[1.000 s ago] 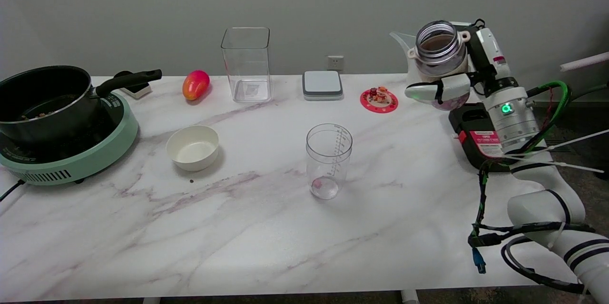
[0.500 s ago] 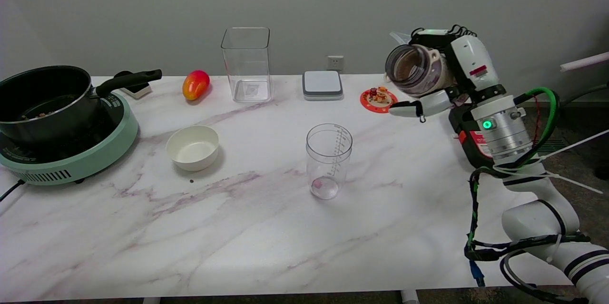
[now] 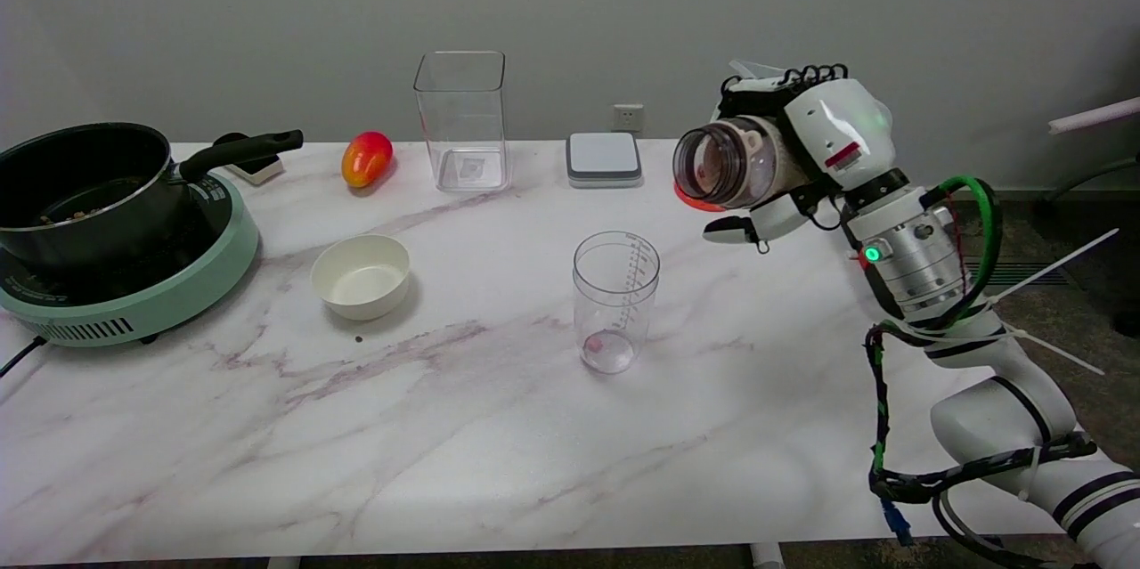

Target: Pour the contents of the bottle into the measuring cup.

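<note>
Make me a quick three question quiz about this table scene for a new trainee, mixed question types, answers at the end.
1. True or false: the right hand holds the bottle tipped on its side, mouth toward the picture's left.
2. Which is nearest the white bowl? A) mango B) measuring cup C) grey scale
3. Fill in: the black pot sits on a ____ cooker.

Key
1. True
2. A
3. green
</note>
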